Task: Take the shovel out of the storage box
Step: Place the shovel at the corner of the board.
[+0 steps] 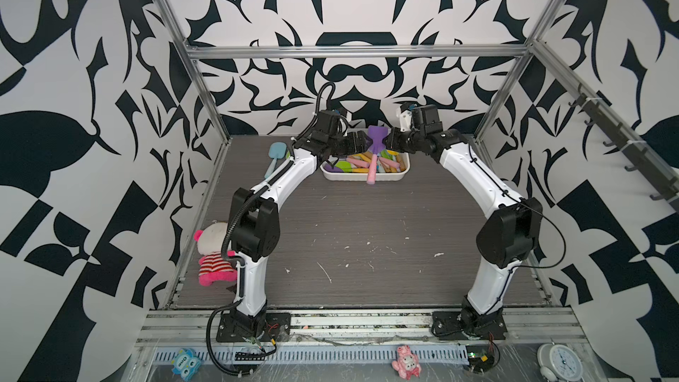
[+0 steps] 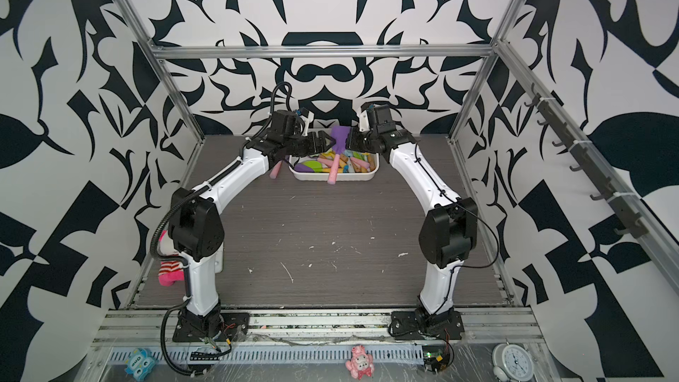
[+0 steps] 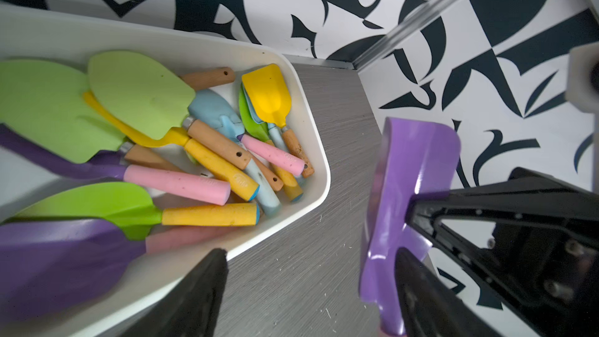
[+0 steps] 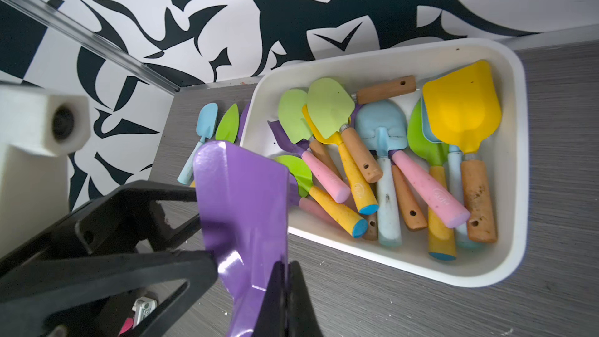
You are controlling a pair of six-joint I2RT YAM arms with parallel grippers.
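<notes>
The purple-bladed shovel (image 1: 377,137) (image 2: 340,137) with a pink handle hangs blade up over the white storage box (image 1: 332,175) (image 2: 369,177). Its handle end shows in front of the box's front rim. My right gripper (image 4: 287,265) (image 1: 387,141) is shut on one edge of the purple blade (image 4: 243,196). My left gripper (image 3: 309,254) (image 1: 363,143) is open. The blade (image 3: 408,170) stands inside its gap, close against one finger (image 3: 418,290). Several more shovels, green, yellow, blue and purple, lie piled in the storage box (image 3: 321,170) (image 4: 518,157).
A blue shovel (image 1: 276,156) lies on the table left of the box, beside a green one (image 4: 228,123). A plush toy (image 1: 215,251) sits by the left arm's elbow. The back wall is close behind the box. A hook rail (image 1: 621,145) runs along the right wall.
</notes>
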